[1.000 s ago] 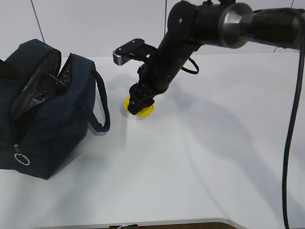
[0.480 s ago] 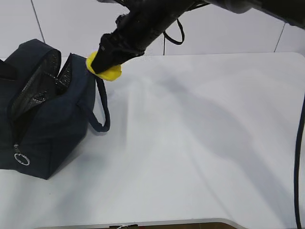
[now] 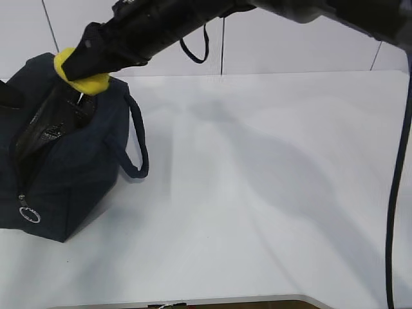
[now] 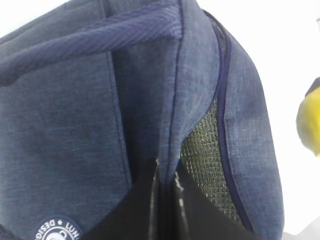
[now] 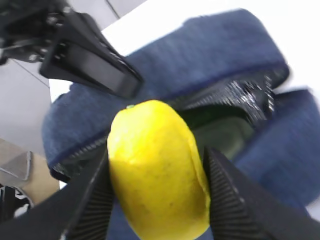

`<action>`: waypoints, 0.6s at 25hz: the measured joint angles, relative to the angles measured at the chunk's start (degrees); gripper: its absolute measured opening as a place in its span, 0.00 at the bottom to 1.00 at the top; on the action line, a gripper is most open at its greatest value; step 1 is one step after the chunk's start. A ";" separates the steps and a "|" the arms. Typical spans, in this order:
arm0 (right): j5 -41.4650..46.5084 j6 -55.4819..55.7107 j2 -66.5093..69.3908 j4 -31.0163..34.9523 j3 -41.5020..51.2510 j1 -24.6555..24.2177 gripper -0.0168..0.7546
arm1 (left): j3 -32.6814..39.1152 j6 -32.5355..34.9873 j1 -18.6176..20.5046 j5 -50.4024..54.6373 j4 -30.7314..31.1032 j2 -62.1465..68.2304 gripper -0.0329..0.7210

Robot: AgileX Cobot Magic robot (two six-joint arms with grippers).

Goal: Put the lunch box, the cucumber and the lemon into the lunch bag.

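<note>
The right claw (image 5: 157, 200) clamps the lemon (image 5: 156, 170) above the lunch bag's (image 3: 71, 167) unzipped mouth, something green inside.

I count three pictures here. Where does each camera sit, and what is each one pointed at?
Exterior view: stands off the table's near edge, looking down at a slant over the white table and lunch bag; the right arm shows, carrying the lemon.
Left wrist view: rides the left arm, pressed close to the bag's fabric and open zipper edge; dark blurred shapes at the bottom may be its fingers.
Right wrist view: rides the right arm, looking past its fingers, clamped on the lemon, into the bag's mouth.
All three share the bag and lemon.
</note>
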 joint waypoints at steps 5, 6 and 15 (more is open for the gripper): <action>-2.76 -1.81 0.93 0.26 -0.05 2.74 0.55 | 0.00 0.03 0.00 0.54 -0.08 0.00 0.02; -3.06 -2.12 1.46 0.26 -0.05 3.02 0.55 | 0.00 0.03 0.00 0.54 -0.08 0.00 0.02; -5.89 -3.00 3.88 -2.84 -0.05 3.67 0.59 | 0.00 0.12 0.00 1.07 -0.21 0.00 0.02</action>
